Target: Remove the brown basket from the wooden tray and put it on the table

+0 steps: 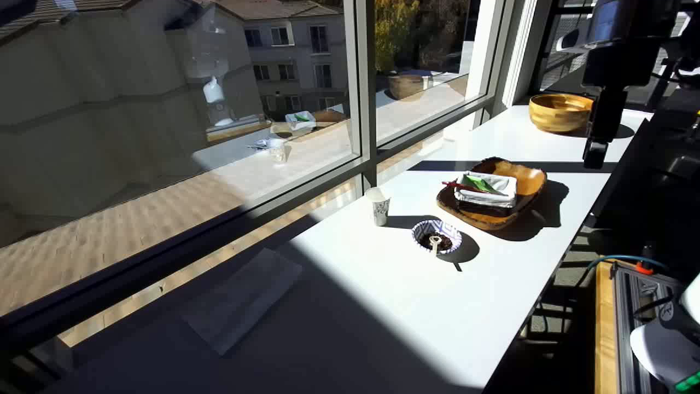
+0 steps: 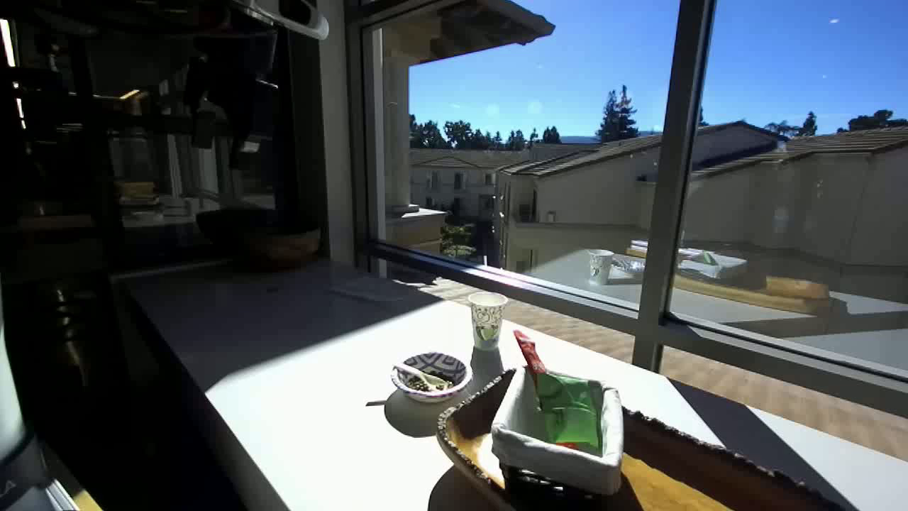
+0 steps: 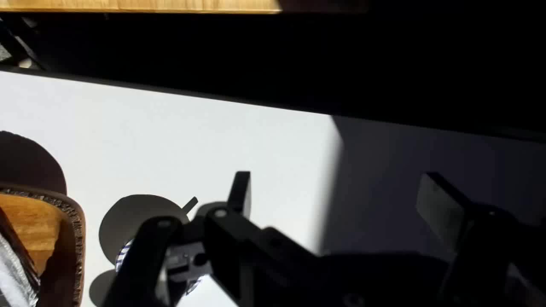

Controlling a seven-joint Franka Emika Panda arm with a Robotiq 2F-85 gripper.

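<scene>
The brown basket [image 1: 485, 209] sits inside the wooden tray [image 1: 533, 183]. It has dark sides, a white liner, a green packet and a red strip on top. Basket [image 2: 553, 468] and tray [image 2: 674, 493] also show in an exterior view, partly cut off. In the wrist view only a corner of the basket [image 3: 19, 277] and tray [image 3: 38, 217] shows at lower left. The white table [image 1: 377, 295] lies beneath. My gripper [image 3: 335, 181] is open and empty, high above the table and apart from the basket. It is a dark shape in both exterior views [image 1: 595, 153] [image 2: 223, 145].
A patterned bowl [image 1: 421, 232] with a spoon and a paper cup [image 1: 380, 210] stand beside the tray. A round tan bowl [image 1: 558, 112] stands beyond the tray. A pale flat sheet [image 1: 243, 301] lies in shadow. Windows [image 1: 365, 82] run along one table edge.
</scene>
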